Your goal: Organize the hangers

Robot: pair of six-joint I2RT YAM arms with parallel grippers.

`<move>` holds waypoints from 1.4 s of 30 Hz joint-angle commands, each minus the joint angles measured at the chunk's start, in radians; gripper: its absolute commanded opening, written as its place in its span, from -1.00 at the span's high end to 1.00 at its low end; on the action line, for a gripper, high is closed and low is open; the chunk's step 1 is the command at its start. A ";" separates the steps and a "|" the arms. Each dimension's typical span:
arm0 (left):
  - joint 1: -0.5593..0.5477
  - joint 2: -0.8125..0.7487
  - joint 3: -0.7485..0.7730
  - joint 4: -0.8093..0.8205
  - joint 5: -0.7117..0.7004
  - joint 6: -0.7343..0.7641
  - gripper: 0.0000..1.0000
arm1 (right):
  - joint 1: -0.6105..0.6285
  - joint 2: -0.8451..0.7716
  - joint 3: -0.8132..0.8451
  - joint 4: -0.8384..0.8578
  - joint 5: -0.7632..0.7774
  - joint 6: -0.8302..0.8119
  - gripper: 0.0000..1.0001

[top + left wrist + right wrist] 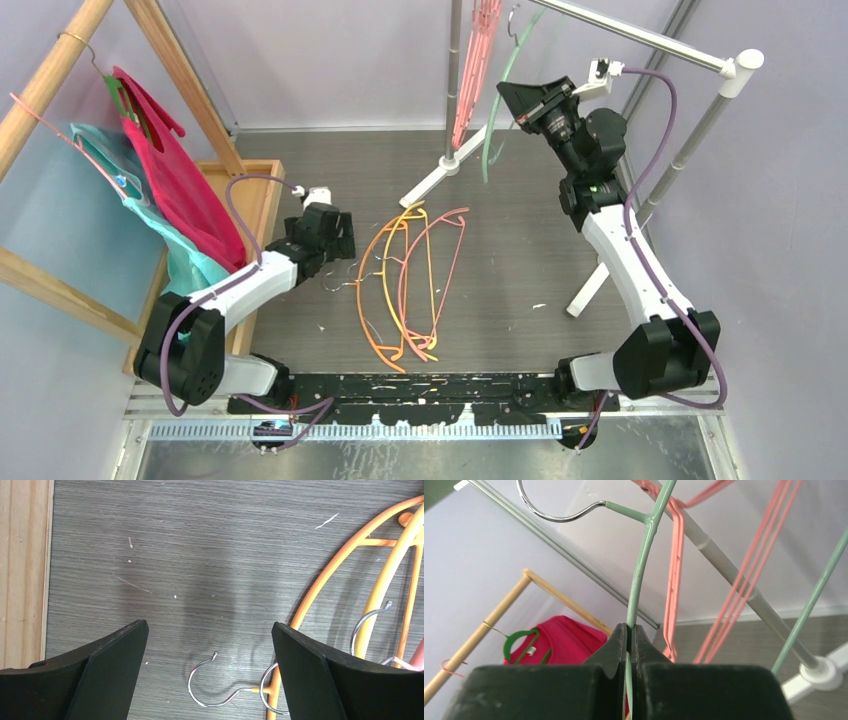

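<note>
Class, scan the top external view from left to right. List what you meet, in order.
Red cloth → left gripper, open → orange hanger on the table → pink hanger on the table → right gripper, shut on the pale green hanger → white rack post.

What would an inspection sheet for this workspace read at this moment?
Surface: dark wood-grain tabletop, scratched.
Job's things: loose hangers, orange, yellow and pink, heaped mid-table; pink hangers hung on the white rack; pale green hanger held up beside them.
Clutter: small white scraps on the tabletop.
Grippers: left gripper open over bare table beside the loose hangers; right gripper shut on the pale green hanger.
Cables: purple cables loop along both arms.
Surroundings: wooden rack with red and teal cloth at left; pale walls.
</note>
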 commanded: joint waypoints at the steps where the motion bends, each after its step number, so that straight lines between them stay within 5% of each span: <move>1: 0.000 0.010 0.020 0.034 -0.021 0.000 -0.96 | -0.006 0.033 0.124 0.211 -0.041 0.055 0.98; 31: 0.000 0.053 0.035 0.032 -0.019 0.006 -0.96 | -0.032 0.346 0.292 0.222 -0.023 0.104 0.97; 36: 0.000 0.050 0.033 0.033 -0.019 0.006 -0.96 | -0.037 0.303 0.215 0.244 -0.021 0.101 0.61; 42: 0.000 0.050 0.034 0.032 -0.017 0.006 -0.96 | -0.038 0.191 0.136 0.184 0.044 0.016 -0.14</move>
